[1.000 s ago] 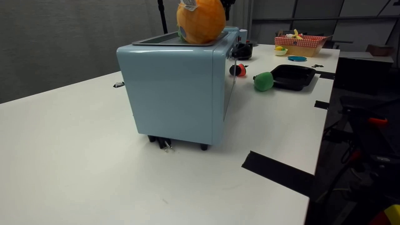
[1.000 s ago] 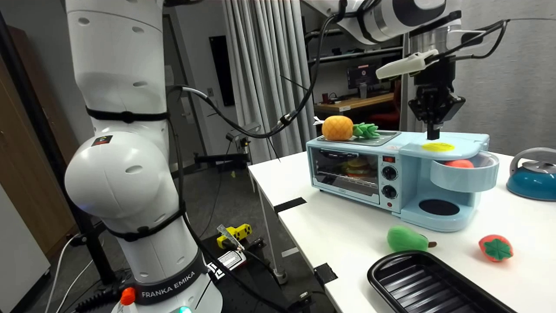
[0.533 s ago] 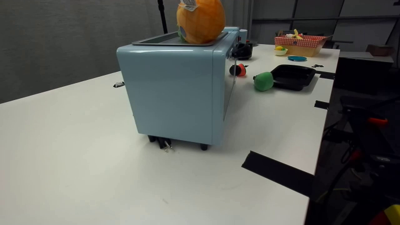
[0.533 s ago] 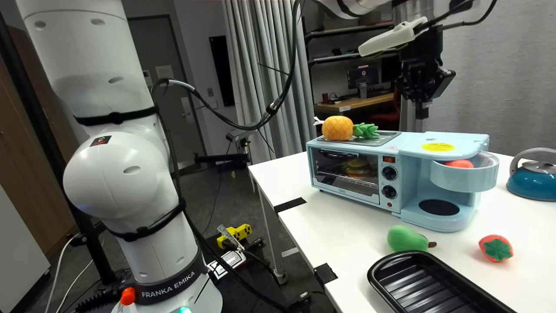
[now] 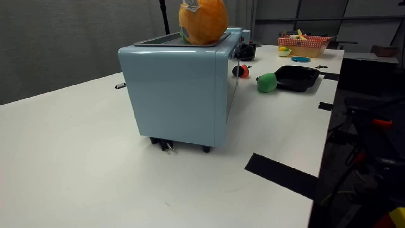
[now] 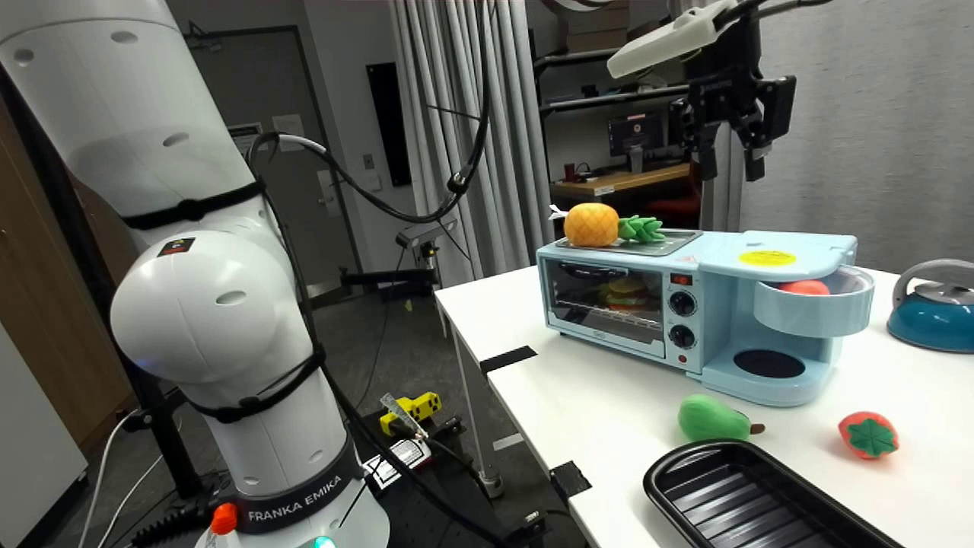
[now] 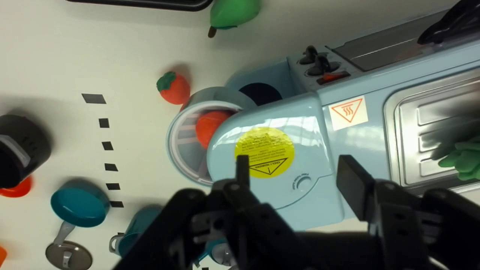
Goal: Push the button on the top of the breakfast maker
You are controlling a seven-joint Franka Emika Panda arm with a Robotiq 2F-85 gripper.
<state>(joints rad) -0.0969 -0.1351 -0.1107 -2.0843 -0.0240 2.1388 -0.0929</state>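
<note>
The breakfast maker, a pale blue appliance, stands on the white table in both exterior views; its flat end faces the camera in an exterior view. Seen from above in the wrist view, its lid carries a yellow sticker, with a small round button close by. My gripper is open and hangs well above the lid, touching nothing. In the wrist view the button appears between the spread fingers, lower down on the lid. Whether the button sits pressed cannot be told.
A toy pineapple lies on the appliance's top tray. A round drawer with a red item sticks out at the front. Nearby are a green pear, a strawberry, a black pan and a blue kettle.
The gripper was shut with its tips just over or on the lid by the yellow sticker. It has risen away from the lid, and its fingers have spread apart. The appliance has stayed put.
</note>
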